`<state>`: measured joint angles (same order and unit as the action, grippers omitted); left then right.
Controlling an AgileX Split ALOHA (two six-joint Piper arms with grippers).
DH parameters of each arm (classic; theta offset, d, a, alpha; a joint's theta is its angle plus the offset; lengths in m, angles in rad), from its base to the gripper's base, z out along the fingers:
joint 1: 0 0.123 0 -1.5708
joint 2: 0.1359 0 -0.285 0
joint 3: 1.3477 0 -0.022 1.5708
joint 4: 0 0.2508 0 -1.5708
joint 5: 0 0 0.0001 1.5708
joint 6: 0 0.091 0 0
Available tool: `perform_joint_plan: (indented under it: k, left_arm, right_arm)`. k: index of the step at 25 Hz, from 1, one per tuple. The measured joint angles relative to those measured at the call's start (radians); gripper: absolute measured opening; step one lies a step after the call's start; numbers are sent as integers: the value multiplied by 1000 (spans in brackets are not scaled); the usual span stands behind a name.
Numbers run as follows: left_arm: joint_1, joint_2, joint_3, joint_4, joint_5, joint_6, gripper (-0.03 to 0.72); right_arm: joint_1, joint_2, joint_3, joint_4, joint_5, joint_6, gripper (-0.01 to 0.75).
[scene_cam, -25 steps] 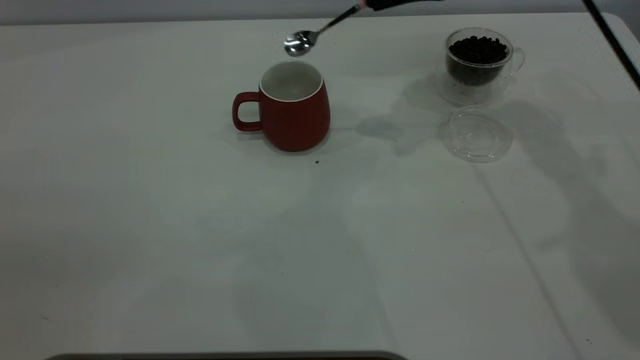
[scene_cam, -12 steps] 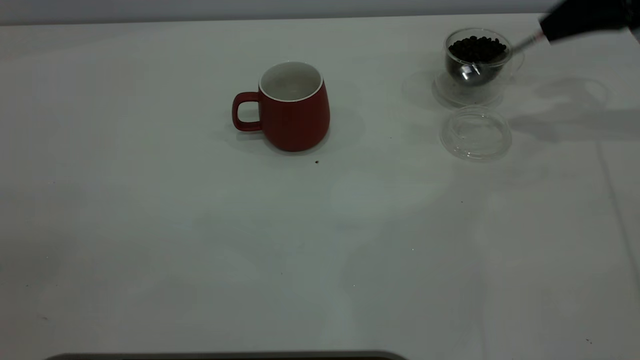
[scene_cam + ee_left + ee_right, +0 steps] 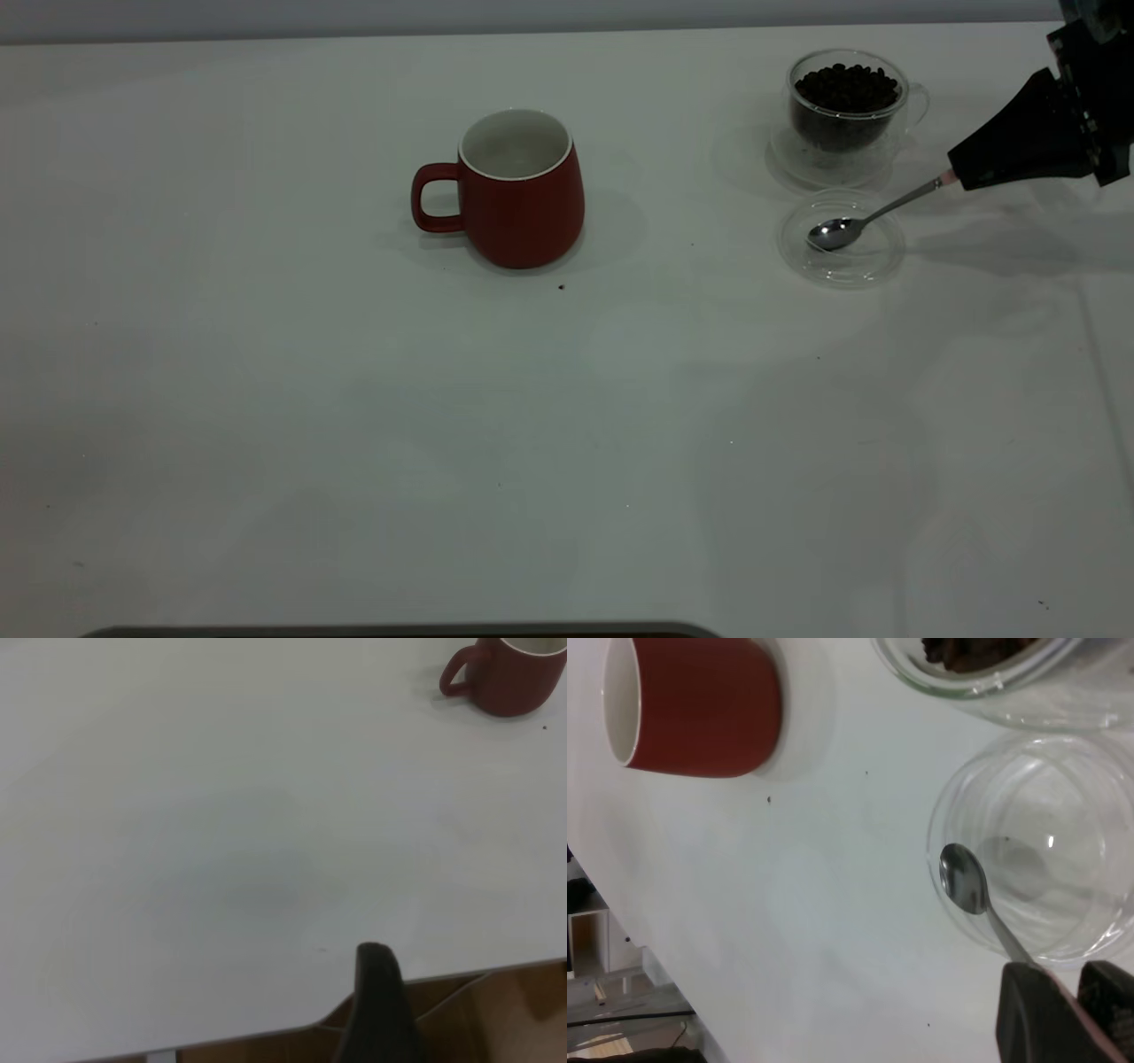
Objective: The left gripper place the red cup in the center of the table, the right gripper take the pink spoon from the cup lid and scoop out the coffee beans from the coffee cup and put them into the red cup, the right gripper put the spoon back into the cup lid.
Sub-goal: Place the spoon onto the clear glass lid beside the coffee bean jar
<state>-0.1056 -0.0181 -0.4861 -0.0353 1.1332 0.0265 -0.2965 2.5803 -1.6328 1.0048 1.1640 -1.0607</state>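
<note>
The red cup (image 3: 518, 188) stands at the table's middle, handle to the left; it also shows in the right wrist view (image 3: 695, 709) and the left wrist view (image 3: 512, 675). The glass coffee cup (image 3: 846, 108) full of beans stands at the far right. The clear cup lid (image 3: 842, 241) lies just in front of it. My right gripper (image 3: 961, 175) is shut on the spoon's pink handle; the steel bowl of the spoon (image 3: 833, 234) rests over the lid, also in the right wrist view (image 3: 964, 879). My left gripper (image 3: 376, 1010) is parked off the table's near-left edge.
One stray coffee bean (image 3: 561, 286) lies on the table just in front of the red cup. The table's edge (image 3: 266, 1032) runs close by the left gripper.
The right gripper carried the spoon from above the red cup across to the coffee cup, then down toward the front; its bowl now sits over the lid.
</note>
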Motion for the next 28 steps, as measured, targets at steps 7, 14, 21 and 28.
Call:
perform_joint_plan:
  k: [7, 14, 21, 28]
  left_arm:
    - [0, 0, 0, 0, 0, -1, 587]
    - [0, 0, 0, 0, 0, -1, 587]
    - [0, 0, 0, 0, 0, -1, 587]
    - [0, 0, 0, 0, 0, -1, 587]
  right_arm:
    - [0, 24, 0, 55, -8, 0, 92]
    - [0, 68, -1, 106, -14, -3, 113]
    - [0, 70, -1, 107, -30, -19, 285]
    - [0, 70, -1, 108, -35, -71, 443]
